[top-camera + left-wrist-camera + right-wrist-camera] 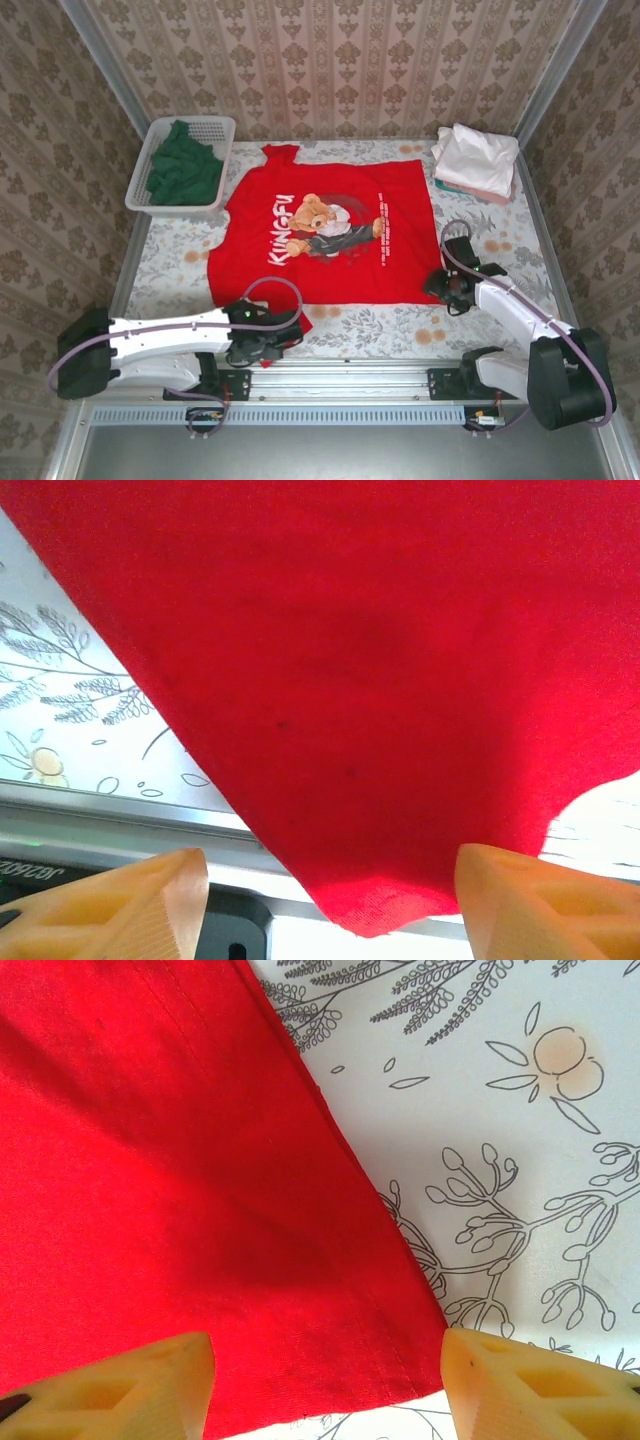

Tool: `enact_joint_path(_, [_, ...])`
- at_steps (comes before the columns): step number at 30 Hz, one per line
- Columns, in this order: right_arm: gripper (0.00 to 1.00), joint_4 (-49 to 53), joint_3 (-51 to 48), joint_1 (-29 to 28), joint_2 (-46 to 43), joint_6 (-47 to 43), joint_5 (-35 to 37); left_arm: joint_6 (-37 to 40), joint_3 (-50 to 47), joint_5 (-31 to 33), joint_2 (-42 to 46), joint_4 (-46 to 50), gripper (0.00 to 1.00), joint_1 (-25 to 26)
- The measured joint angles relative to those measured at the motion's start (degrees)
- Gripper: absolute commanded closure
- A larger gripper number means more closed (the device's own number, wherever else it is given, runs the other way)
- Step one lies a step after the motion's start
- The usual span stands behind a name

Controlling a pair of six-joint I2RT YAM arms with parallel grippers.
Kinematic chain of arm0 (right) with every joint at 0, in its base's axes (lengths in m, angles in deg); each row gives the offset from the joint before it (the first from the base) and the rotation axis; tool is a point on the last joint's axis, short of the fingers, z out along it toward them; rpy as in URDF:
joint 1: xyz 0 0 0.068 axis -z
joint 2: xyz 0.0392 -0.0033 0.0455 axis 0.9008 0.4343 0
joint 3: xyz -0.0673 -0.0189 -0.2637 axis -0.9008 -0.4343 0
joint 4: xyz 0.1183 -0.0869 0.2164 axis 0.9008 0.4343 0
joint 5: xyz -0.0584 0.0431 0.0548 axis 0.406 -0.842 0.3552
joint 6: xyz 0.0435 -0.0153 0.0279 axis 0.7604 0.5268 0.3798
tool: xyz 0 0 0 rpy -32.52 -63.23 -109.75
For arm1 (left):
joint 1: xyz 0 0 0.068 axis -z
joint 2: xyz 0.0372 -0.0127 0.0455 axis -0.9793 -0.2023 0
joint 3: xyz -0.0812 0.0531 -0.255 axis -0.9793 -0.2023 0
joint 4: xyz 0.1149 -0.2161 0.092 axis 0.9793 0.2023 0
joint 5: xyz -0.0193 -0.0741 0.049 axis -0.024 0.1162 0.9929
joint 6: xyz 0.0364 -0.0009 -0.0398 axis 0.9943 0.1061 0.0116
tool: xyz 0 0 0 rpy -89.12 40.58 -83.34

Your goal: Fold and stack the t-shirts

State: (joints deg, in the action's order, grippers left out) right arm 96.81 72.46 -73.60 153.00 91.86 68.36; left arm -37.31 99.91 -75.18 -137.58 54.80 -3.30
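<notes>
Floral-printed table cover (390, 325), backed by patterned wallpaper, is carrying every item in the scene.

**Risks, as judged.**
- At left, the left gripper (272, 335) is hovering over the near-left corner of the red t-shirt (340, 270), apparently a sleeve tip. Its fingers (150, 895) are standing wide apart, with a narrow point of red cloth lying between them and nothing pinched. Closing on so small a tip could be letting the fabric slip out during a lift. Reaching too low could be catching the table cover as well.
- At right, the right gripper (452, 285) is sitting at the near-right hem corner, likewise spread wide and gripping nothing, with the stitched hem (390, 1360) running between its fingers. Pinching there could be taking one layer alone, leaving front and back separating.
- Uneven lifting by the two arms could be dragging the shirt askew and skewing the fold.

**Appearance, left to right.**
- A white mesh basket (215, 130) at the back left is holding the dark green t-shirt (185, 170) in a crumpled heap.
- The red t-shirt is lying spread flat at the centre, print upward, showing white "KUNGFU" lettering and a bear.
- The folded white and pastel t-shirts (475, 160) are resting as a stack at the back right, well apart from both grippers.
</notes>
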Motion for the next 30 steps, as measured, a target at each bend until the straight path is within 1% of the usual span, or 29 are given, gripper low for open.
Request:
enact_joint_path(4, [0.42,-0.13,-0.02,-0.70,0.48,0.02,0.02,-2.21,-6.73,-1.55,1.62,-6.88,0.40,0.35])
enact_joint_path(6, [0.45,-0.74,-0.04,-1.05,1.11,0.02,0.02,-2.84,-6.84,-1.97,1.14,-9.14,0.47,0.37])
enact_joint_path(13, [0.56,-1.64,-0.04,-1.73,2.38,0.07,0.22,-4.28,-6.34,-2.93,0.28,-10.27,0.66,0.33])
enact_joint_path(17, [0.68,-2.01,-0.04,-1.97,2.36,0.13,0.26,-4.22,-6.32,-2.82,1.86,-9.81,0.72,0.26])
enact_joint_path(18, [0.72,-2.03,-0.04,-1.97,2.34,0.09,0.28,-4.07,-6.32,-2.51,2.38,-9.79,0.75,0.20])
enact_joint_path(20, [0.75,-2.01,-0.04,-1.97,2.29,0.00,0.44,-3.67,-6.32,-1.86,3.91,-9.35,0.78,-0.13])
enact_joint_path(21, [0.73,-1.99,-0.04,-1.97,2.14,-0.13,0.46,-3.61,-6.32,-1.53,4.92,-8.94,0.81,-0.22])
enact_joint_path(22, [0.67,-1.99,-0.04,-1.97,1.90,-0.20,0.46,-3.56,-6.32,-1.27,5.81,-8.52,0.84,-0.37])
enact_joint_path(23, [0.55,-1.79,-0.04,-1.97,1.44,-0.37,0.50,-3.23,-6.29,-1.05,6.95,-8.11,0.85,-0.52])
enact_joint_path(24, [0.49,-1.44,-0.04,-1.97,0.87,-0.17,0.66,-2.93,-6.29,-0.74,7.98,-7.74,0.90,-0.74])
enact_joint_path(25, [0.47,-1.09,-0.04,-1.97,0.28,-0.02,0.90,-2.75,-6.29,-0.59,8.68,-7.50,0.94,-0.96])
enact_joint_path(26, [0.44,-0.52,-0.04,-1.97,-0.46,-0.04,1.11,-2.38,-6.29,-0.37,9.29,-7.30,0.97,-1.27])
enact_joint_path(27, [0.37,0.24,-0.04,-1.99,-1.20,0.17,1.57,-2.10,-6.29,-0.15,9.79,-7.19,0.97,-1.62])
enact_joint_path(28, [0.34,1.07,-0.02,-2.21,-1.75,0.57,2.12,-2.03,-6.29,0.02,10.03,-7.10,0.97,-1.75])
enact_joint_path(30, [0.33,3.19,0.13,-2.86,-2.71,1.31,3.63,-1.51,-6.29,0.15,10.25,-7.06,0.97,-2.25])
